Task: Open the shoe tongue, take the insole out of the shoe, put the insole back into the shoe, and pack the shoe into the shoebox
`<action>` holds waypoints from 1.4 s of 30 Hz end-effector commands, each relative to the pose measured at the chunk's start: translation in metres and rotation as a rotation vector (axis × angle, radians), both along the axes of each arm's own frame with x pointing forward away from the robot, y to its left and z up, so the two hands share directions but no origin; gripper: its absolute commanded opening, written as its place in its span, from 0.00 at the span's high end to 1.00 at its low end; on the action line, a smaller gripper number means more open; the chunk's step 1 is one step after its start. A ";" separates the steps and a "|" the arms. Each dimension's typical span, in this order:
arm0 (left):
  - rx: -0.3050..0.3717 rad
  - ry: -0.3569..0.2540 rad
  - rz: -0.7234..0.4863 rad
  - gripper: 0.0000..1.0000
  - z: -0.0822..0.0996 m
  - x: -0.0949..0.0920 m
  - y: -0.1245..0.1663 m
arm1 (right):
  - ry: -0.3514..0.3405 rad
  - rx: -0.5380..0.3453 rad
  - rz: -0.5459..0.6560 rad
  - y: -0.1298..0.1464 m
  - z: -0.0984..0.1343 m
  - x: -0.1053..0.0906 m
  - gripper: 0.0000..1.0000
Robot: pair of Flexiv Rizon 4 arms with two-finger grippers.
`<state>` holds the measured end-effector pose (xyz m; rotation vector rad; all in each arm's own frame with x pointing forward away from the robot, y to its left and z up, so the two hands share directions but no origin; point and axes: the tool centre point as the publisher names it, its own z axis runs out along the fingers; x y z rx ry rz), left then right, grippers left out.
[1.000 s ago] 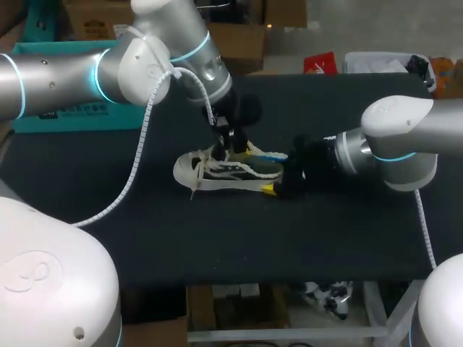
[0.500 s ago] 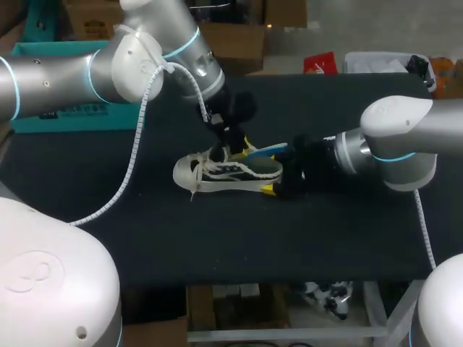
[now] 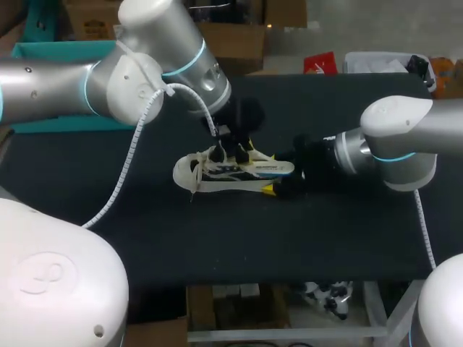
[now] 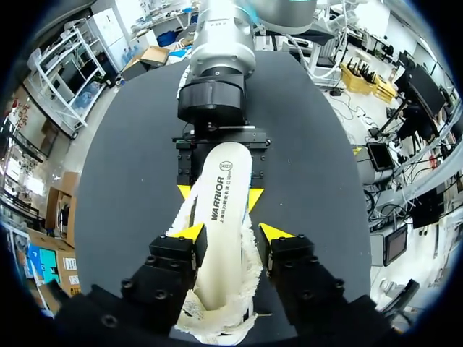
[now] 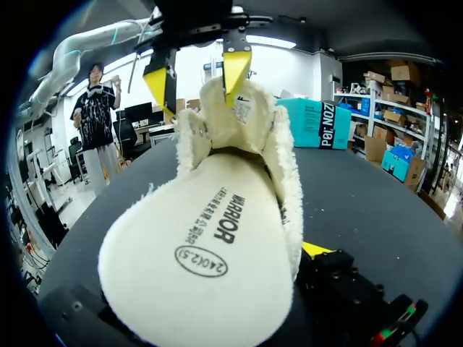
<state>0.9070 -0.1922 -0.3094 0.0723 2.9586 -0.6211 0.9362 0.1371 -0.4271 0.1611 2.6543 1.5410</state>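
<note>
One shoe (image 3: 201,173) — right jaws clamped on heel; left jaws astride insole (image 4: 221,217) covering opening, grip unclear

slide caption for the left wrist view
The insole lies on the shoe, spanning from the left gripper to the right gripper at the heel.

Black table (image 3: 217,238) under even indoor light.
Its top is dark and matte and spans nearly the whole width of the head view, with a straight front edge running across below the middle. In both wrist views the same black surface stretches away flat, and the light leaves only a faint grey sheen on it.
</note>
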 end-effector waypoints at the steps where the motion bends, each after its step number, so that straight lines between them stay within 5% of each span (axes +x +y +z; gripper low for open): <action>1: 0.021 -0.047 0.015 0.54 -0.006 -0.007 -0.009 | -0.001 0.002 0.000 0.001 -0.004 0.000 1.00; 11: 0.071 -0.094 -0.013 0.53 -0.029 -0.014 -0.035 | -0.001 0.002 0.000 0.001 -0.004 0.000 1.00; 31: 0.100 -0.148 0.019 0.55 -0.058 0.003 -0.055 | -0.001 0.002 0.000 0.001 -0.004 0.000 1.00; 42: 0.078 -0.154 0.058 1.00 -0.050 0.014 -0.042 | -0.001 0.002 0.000 0.001 -0.004 0.000 1.00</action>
